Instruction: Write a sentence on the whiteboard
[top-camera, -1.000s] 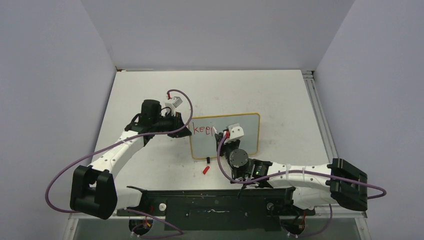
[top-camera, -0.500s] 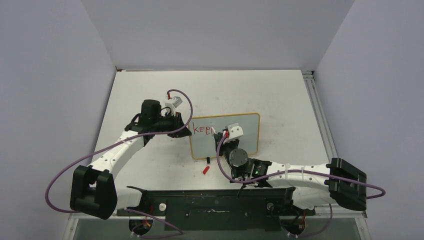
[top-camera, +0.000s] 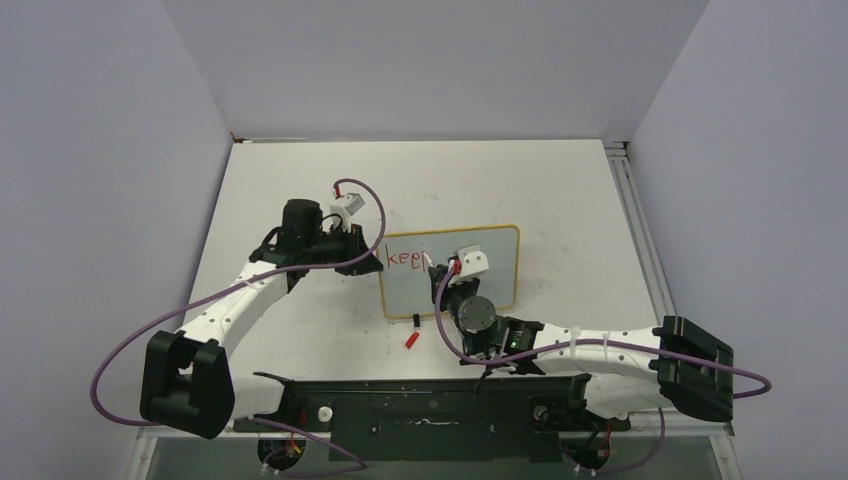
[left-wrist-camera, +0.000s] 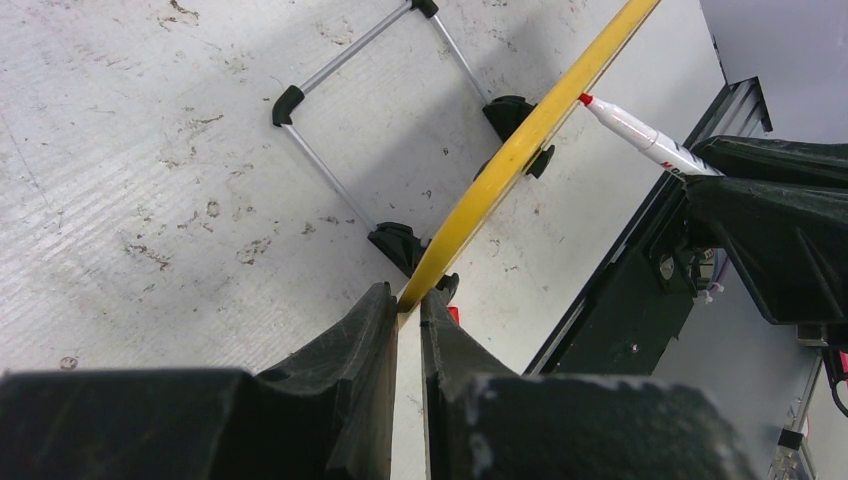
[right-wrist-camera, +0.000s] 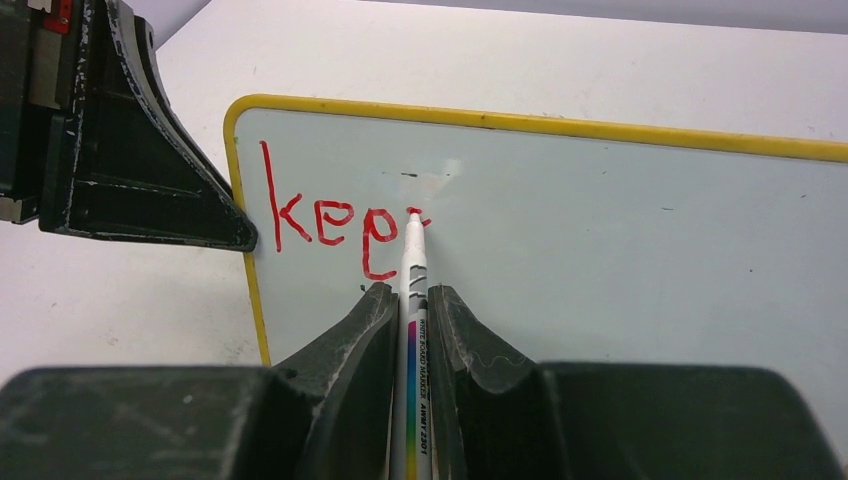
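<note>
The right jaws are pinching a marker (right-wrist-camera: 414, 300), its tip touching the whiteboard (right-wrist-camera: 620, 260) just ahead, its barrel partly covering the sentence (right-wrist-camera: 330, 222) after "kee". The left jaws are pinching the board's yellow frame.

Top external: high behind the near edge, looking down, whole table (top-camera: 560, 190) in view, far off.
Left wrist: close, low, edge-on along the whiteboard (left-wrist-camera: 520, 150).
Right wrist: close, facing the whiteboard's written face.
Shared: whiteboard in all three — marker (left-wrist-camera: 640, 135) in both wrist views.
</note>
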